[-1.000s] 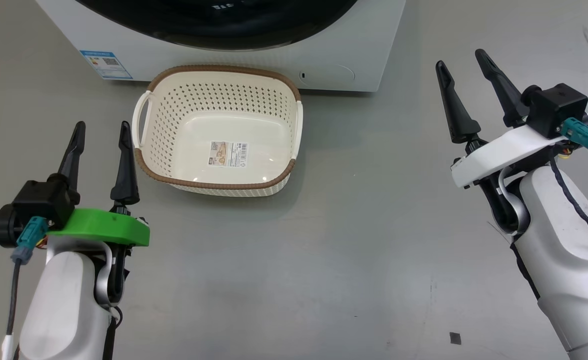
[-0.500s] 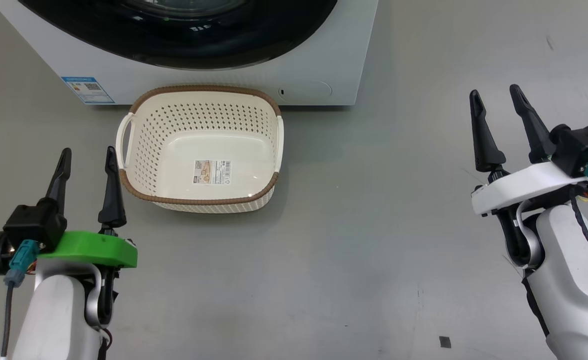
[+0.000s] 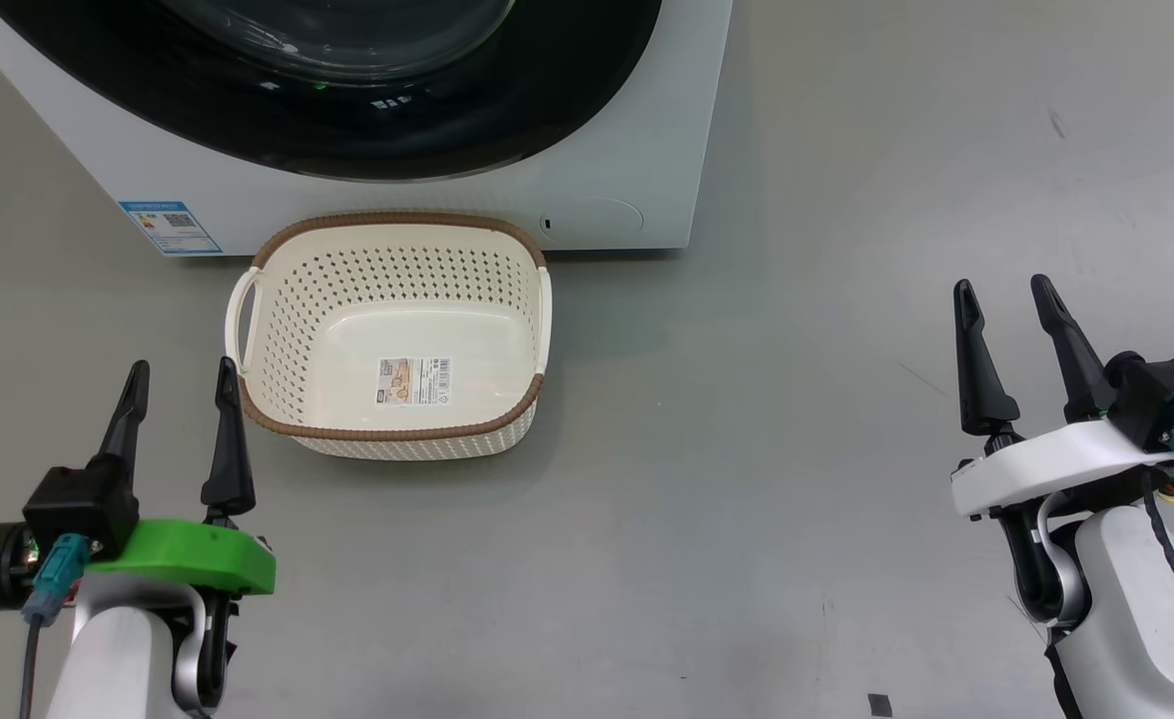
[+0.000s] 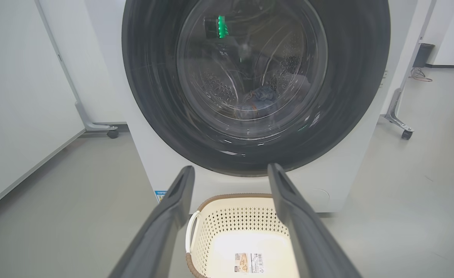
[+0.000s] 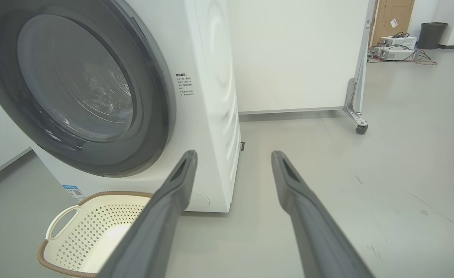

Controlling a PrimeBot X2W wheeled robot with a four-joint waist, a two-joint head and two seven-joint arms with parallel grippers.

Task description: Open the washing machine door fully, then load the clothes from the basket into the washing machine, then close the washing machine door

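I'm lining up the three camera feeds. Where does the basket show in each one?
Head view: basket left of centre, in front of the washing machine.
Left wrist view: basket at the bottom centre.
Right wrist view: basket in the bottom left corner.
Shared landmark: the blue-bordered label on the machine's front, near the basket's left handle in every view.
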